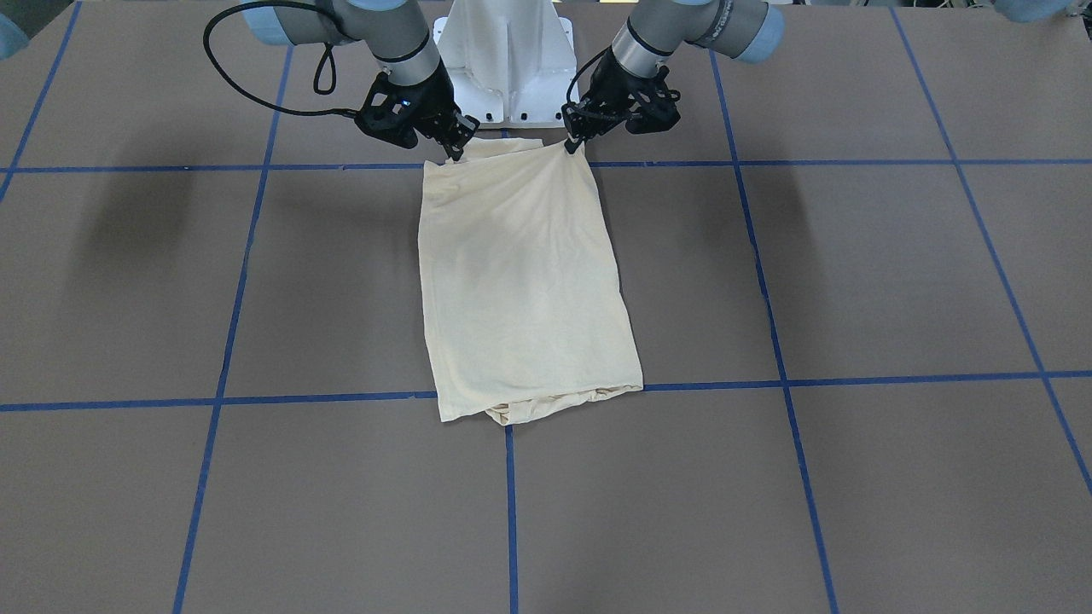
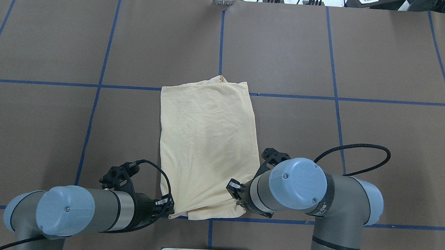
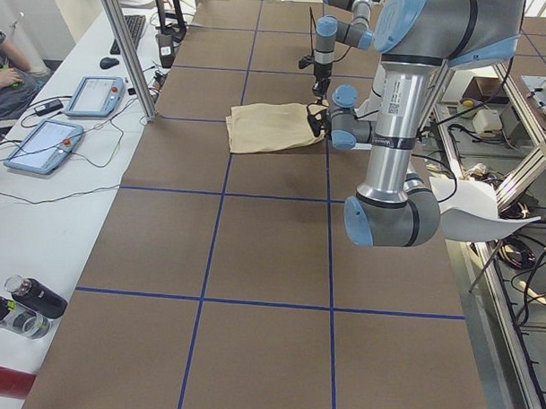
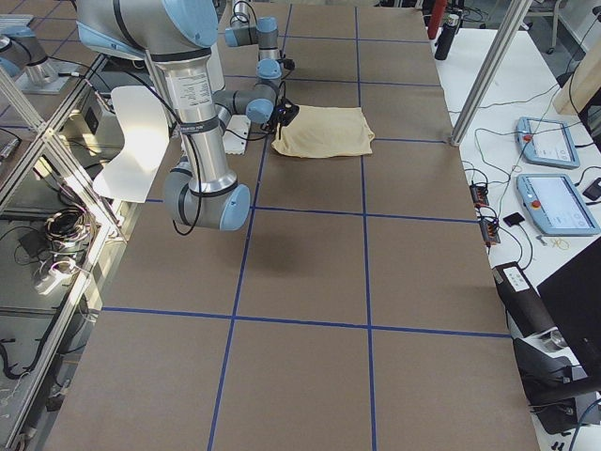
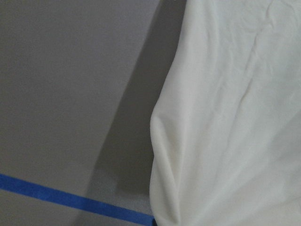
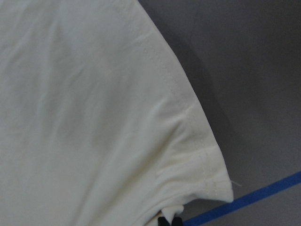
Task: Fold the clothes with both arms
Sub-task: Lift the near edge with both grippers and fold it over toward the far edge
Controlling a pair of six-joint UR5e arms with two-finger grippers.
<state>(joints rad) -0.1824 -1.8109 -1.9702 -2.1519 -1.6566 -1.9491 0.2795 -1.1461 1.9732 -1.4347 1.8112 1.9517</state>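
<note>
A brown worktop [image 2: 363, 52] gridded with blue tape lines [image 2: 95, 85] carries a folded cream T-shirt [image 2: 206, 139], spread lengthwise at its middle on the robot's side, far end overlapping one line.

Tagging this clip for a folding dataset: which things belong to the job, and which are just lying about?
Job: T-shirt; left gripper and right gripper, each pinching a corner nearest the robot.
Lying about: teach pendants; bottles; keyboard.

Left pincer [image 1: 570, 143] and right pincer [image 1: 454, 152] low, jaws together
</note>
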